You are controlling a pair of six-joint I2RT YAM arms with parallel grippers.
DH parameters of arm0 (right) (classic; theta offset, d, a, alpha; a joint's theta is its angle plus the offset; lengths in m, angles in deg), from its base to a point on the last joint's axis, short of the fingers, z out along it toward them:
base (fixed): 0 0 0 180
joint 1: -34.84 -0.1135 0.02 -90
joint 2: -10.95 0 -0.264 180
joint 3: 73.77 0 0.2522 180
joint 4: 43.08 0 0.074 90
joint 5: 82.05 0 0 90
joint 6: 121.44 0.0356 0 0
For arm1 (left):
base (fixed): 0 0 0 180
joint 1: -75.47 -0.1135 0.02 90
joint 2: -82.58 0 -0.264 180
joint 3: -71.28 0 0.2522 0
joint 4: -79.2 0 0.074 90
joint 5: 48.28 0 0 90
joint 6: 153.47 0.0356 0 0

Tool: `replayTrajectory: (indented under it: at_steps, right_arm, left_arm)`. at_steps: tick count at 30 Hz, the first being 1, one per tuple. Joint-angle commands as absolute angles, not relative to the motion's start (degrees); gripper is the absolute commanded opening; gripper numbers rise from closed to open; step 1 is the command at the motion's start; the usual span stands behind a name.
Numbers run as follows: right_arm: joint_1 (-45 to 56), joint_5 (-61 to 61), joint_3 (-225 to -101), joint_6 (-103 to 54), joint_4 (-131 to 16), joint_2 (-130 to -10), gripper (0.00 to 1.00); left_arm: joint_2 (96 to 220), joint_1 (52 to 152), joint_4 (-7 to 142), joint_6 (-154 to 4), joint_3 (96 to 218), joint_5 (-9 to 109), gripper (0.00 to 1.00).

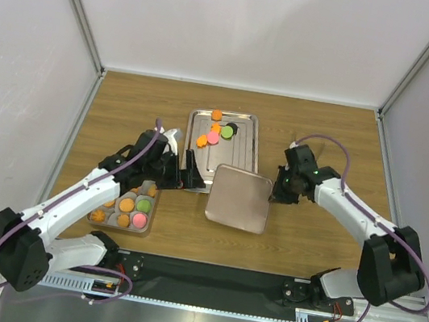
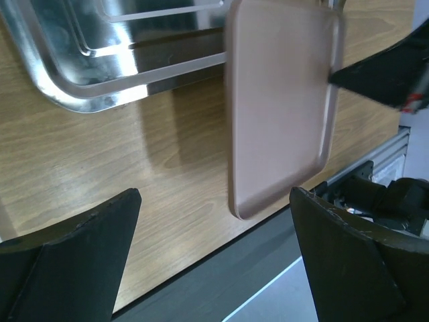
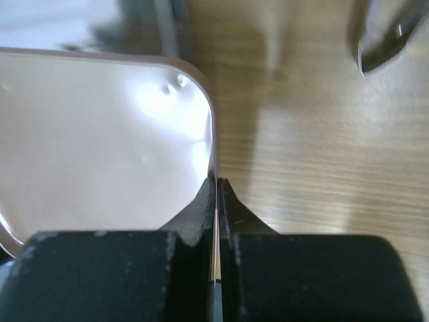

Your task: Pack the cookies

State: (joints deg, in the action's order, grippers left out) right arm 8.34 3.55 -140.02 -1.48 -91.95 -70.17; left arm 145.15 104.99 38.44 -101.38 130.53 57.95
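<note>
**LID TRANSFER: R GRIP ON RIM, L OPEN**

**Status.** R gripper [image 3: 216, 184] has its jaws closed thin on the rim of the pinkish lid [image 1: 239, 199], near one corner. L gripper [image 1: 189, 175] sits just beside the lid's opp. edge with jaws spread wide and nothing between them. Cookies [image 1: 217, 131] lie in a loose cluster in the far half of the steel tray [image 1: 241, 155]. More cookies sit in the cups of the small box [image 1: 153, 210] at near left, under the L arm. In the top view the lid's far edge overlaps the tray's near-right corner; can't tell if they touch.

**Step in hand (judged).** Lid is being carried or handed over, prob. toward the box.

**Procedure.**
1. Keep lid level. A one-corner pinch lets it sag or swivel.
2. Bring the L jaws square onto the free rim before the R lets go.
3. Keep lid clear of the tray rim.
4. Several cookies are unpacked, so closing now looks premature.

**Orientation.** Cookies are round or uneven-edged discs lying flat, faces up, so no long axis. The cluster runs approx. far to near-left across the tray. The lid is a rounded rectangle; L wrist view suggests its long axis runs along the held rims, but the top view shows it near square, so not certain.
</note>
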Motion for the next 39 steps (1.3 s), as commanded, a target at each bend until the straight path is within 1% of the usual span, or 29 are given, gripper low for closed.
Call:
replayTrajectory:
  at_steps: [1, 9, 12, 15, 16, 18, 19, 21, 22, 24, 25, 26, 27, 28, 29, 30, 31, 32, 33, 34, 37, 39]
  right_arm:
    - [8.8, -2.2, -145.8, -1.4, -95.1, -66.1, 0.0]
    - [8.7, -6.8, -151.0, 0.7, -96.9, -63.3, 0.0]
    - [8.2, -7.7, -152.3, 1.5, -96.8, -63.1, 0.0]
    - [6.0, -7.1, -152.9, 2.7, -96.1, -63.1, 0.0]
    - [5.5, -6.8, -153.1, 2.8, -95.8, -63.1, 0.0]
    - [3.8, -6.2, -153.3, 3.6, -95.1, -63.4, 0.0]
    - [3.4, -6.0, -153.4, 3.8, -94.9, -63.7, 0.0]
    - [1.8, -4.5, -153.3, 4.3, -93.8, -64.0, 0.0]
    - [1.2, -3.9, -153.3, 4.4, -93.6, -64.1, 0.0]
    - [0.6, -2.8, -153.2, 4.4, -92.9, -64.3, 0.0]
    - [0.4, -2.4, -153.2, 4.3, -92.6, -64.4, 0.0]
    - [0.4, -2.3, -153.2, 4.1, -91.9, -64.5, 0.01]
    - [0.3, -2.1, -153.2, 3.8, -91.6, -64.4, 0.04]
    - [0.0, -1.5, -153.4, 3.1, -91.5, -64.4, 0.16]
    - [-0.7, -0.4, -154.4, 2.3, -91.6, -64.4, 0.26]
    - [-1.3, 3.3, -155.2, 1.6, -92.2, -64.2, 0.37]
    - [-3.0, 5.5, -156.1, 0.8, -92.9, -64.0, 0.48]
    - [-3.9, 7.5, -156.7, -1.2, -93.4, -63.7, 0.63]
    - [-4.6, 11.3, -157.7, -2.1, -93.4, -62.5, 0.67]
    - [-6.3, 12.8, -157.8, -3.0, -93.1, -61.7, 0.74]
    - [-8.7, 15.1, -157.0, -7.5, -90.2, -57.8, 0.81]
    - [-10.8, 16.3, -155.2, -9.5, -86.6, -55.1, 0.83]
  left_arm:
    - [146.2, 105.4, 43.5, -100.5, 130.1, 61.9, 1.0]
    - [148.8, 105.4, 45.9, -101.7, 133.1, 65.8, 1.0]
    - [148.8, 105.4, 47.4, -103.5, 133.2, 66.9, 0.98]
    - [148.5, 105.4, 48.8, -105.6, 133.4, 67.8, 0.86]
    - [148.3, 105.4, 49.2, -106.0, 133.5, 68.3, 0.78]
    - [148.2, 105.4, 49.4, -107.6, 133.8, 68.7, 0.68]
    - [147.6, 105.4, 50.1, -108.1, 133.9, 69.2, 0.6]
    - [147.2, 105.4, 50.2, -109.6, 134.3, 69.6, 0.54]
    - [147.1, 105.4, 49.8, -110.0, 134.4, 69.6, 0.46]
    - [146.6, 105.4, 49.1, -111.1, 135.2, 69.5, 0.37]
    - [146.4, 105.4, 48.5, -111.5, 135.6, 69.5, 0.29]
    - [145.9, 105.4, 48.1, -112.5, 136.0, 69.2, 0.25]
    - [145.6, 105.4, 47.8, -112.9, 136.2, 69.1, 0.2]
    - [145.4, 105.4, 47.2, -113.5, 136.8, 69.0, 0.12]
    - [145.0, 105.4, 46.7, -114.7, 137.2, 68.5, 0.06]
    - [144.7, 105.4, 44.8, -115.2, 137.8, 67.8, 0.06]
    - [144.6, 105.4, 43.8, -115.9, 138.3, 67.1, 0.01]
    - [144.6, 105.4, 42.4, -117.1, 139.9, 66.3, 0.0]
    - [144.7, 105.4, 38.9, -117.9, 140.8, 64.5, 0.0]
    - [145.0, 105.4, 37.6, -118.7, 142.7, 63.9, 0.0]
    - [146.0, 105.4, 30.6, -124.1, 147.6, 60.3, 0.0]
    - [147.1, 105.4, 22.6, -126.4, 150.9, 56.5, 0.0]
